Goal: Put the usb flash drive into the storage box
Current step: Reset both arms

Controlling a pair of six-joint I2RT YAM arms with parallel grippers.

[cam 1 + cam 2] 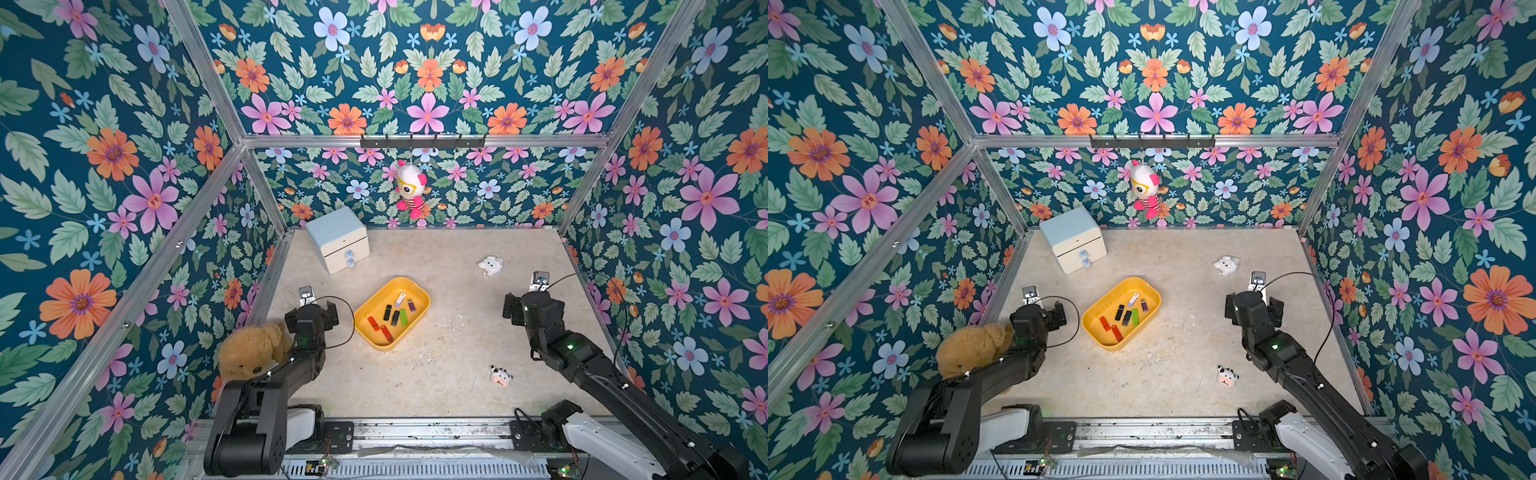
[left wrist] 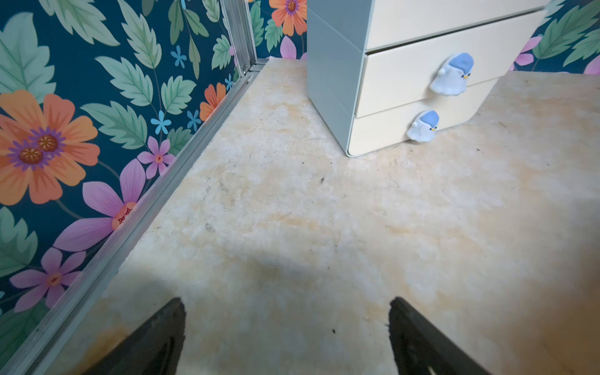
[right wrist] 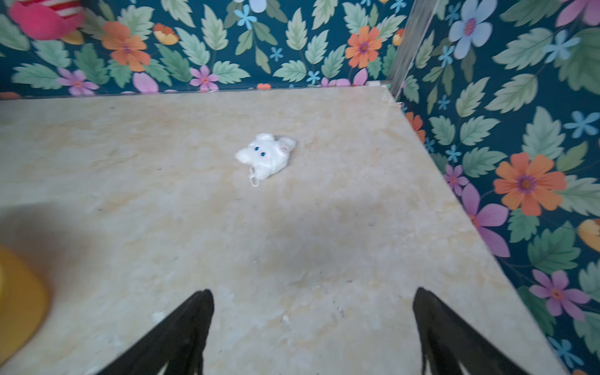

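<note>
The yellow storage box (image 1: 366, 311) (image 1: 1096, 313) lies slantwise mid-table. Several usb flash drives lie inside it, among them a green one (image 1: 403, 316), a red one (image 1: 373, 323) and a white one (image 1: 400, 299). My left gripper (image 2: 287, 302) is open over bare table, left of the box, with nothing between its fingers. My right gripper (image 3: 313, 292) is open too, empty, over bare table to the right of the box. A blurred corner of the box (image 3: 19, 298) shows at the edge of the right wrist view. In both top views gripper fingers show beside the wrists.
A blue-topped white cabinet (image 1: 338, 239) (image 2: 406, 74) stands at the back left. A small white plush (image 1: 491, 266) (image 3: 266, 156) lies at the back right and a cow toy (image 1: 500, 376) at the front right. A brown teddy bear (image 1: 253, 351) sits beside the left arm. Flowered walls close three sides.
</note>
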